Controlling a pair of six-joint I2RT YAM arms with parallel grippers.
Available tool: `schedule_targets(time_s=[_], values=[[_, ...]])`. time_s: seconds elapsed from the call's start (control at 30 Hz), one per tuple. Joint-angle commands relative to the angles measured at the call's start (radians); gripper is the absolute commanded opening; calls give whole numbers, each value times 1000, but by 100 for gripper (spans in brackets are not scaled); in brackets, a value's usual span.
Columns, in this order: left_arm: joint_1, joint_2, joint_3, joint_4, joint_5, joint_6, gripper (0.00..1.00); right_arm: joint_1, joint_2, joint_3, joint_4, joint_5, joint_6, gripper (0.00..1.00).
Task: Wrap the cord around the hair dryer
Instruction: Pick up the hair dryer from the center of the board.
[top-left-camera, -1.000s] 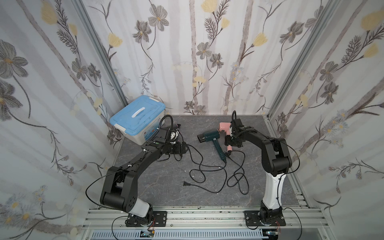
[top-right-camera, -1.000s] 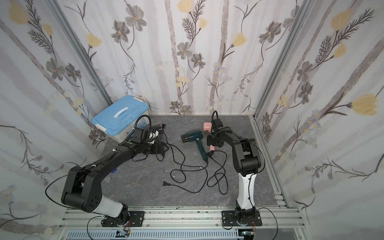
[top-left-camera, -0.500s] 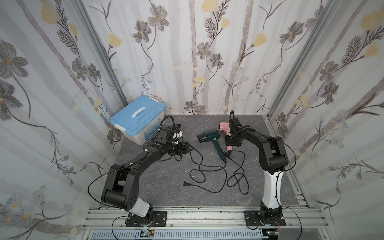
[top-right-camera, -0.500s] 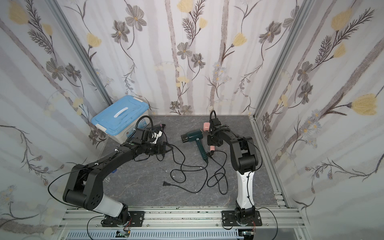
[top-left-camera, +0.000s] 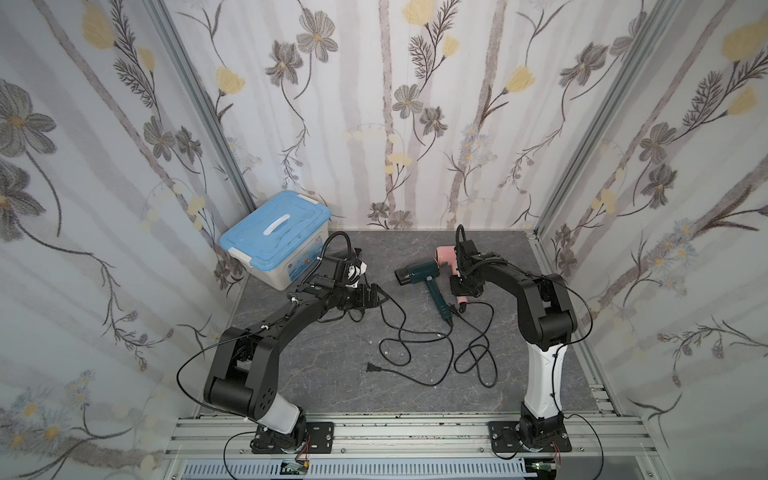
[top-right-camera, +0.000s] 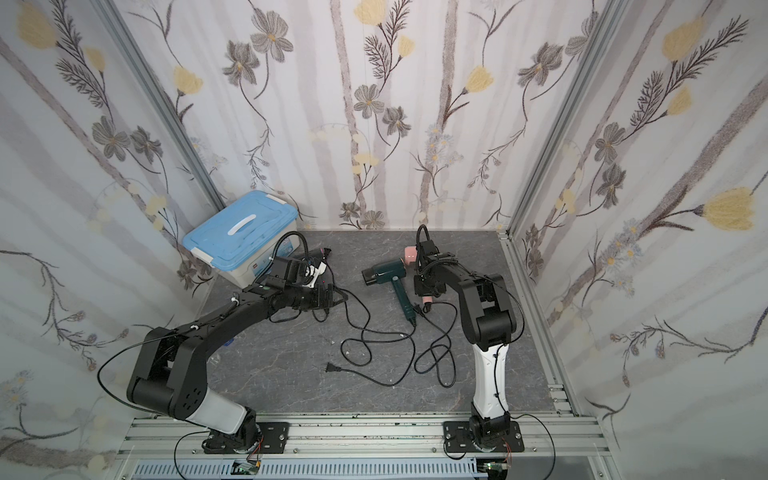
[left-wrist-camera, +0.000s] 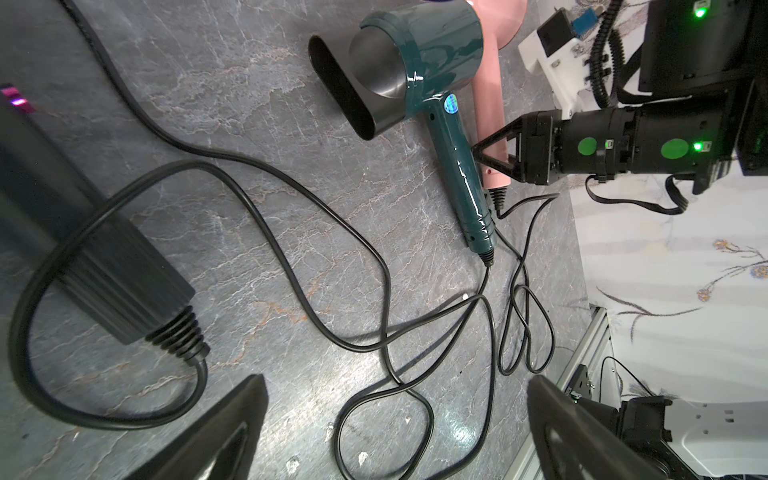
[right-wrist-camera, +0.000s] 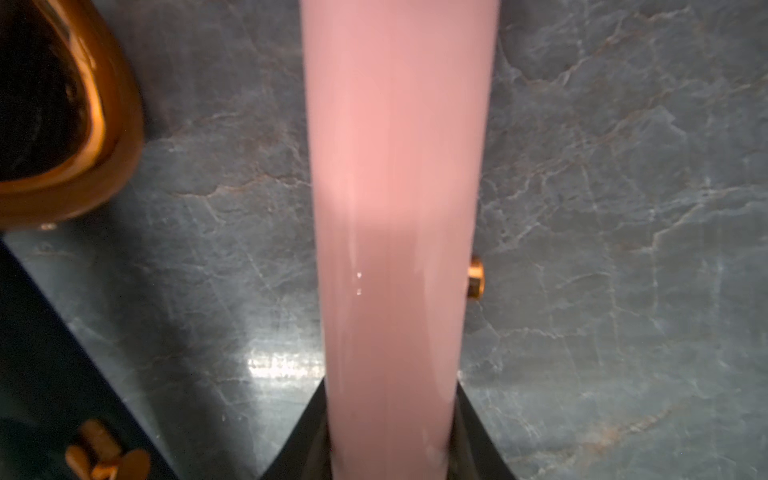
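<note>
Pink hair dryer (top-left-camera: 444, 255) was found in both top views lying flat just right of the middle of the tabletop (top-left-camera: 332, 382), just beside a dark green hair dryer (top-left-camera: 419, 272). Its long axis was laid from the back wall toward the robot's side, with the head at the wall end and the foot of the handle nearer the robot. The direction of the nozzle could not be told, as it was covered by the arm. The right gripper (top-left-camera: 462, 287) was placed over the handle.

In the left wrist view, the left gripper (left-wrist-camera: 397, 380) was seen wide open and empty, beside a black hair dryer (left-wrist-camera: 95, 257). The cord (left-wrist-camera: 523, 270) was seen in loose loops, crossed only with itself and not yet wound.

In the right wrist view, the handle (right-wrist-camera: 395, 208) was seen between the jaws, which were pressed on both its sides, so it was grasped.

The step in hand was judged to be the securing of the dryer. For the next move a firm hold would be needed. The cord would have to be taken near the handle by the free gripper.
</note>
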Motion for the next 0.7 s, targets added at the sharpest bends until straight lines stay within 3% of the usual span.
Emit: schedule_targets(time_s=[0.0, 0.17, 0.4, 0.57, 0.67], values=[[-1, -18, 23, -48, -51, 21, 100, -3, -78, -21, 40, 102, -9, 0], [0, -39, 64, -87, -46, 49, 100, -2, -240, -60, 59, 198, -62, 0], [3, -6, 234, -214, 8, 117, 100, 62, -494, -208, 168, 247, -237, 0], [19, 21, 367, -307, 122, 184, 100, 161, -668, -369, 301, 300, -324, 0], [49, 32, 430, -378, 220, 238, 100, 250, -775, -515, 448, 367, -443, 0]])
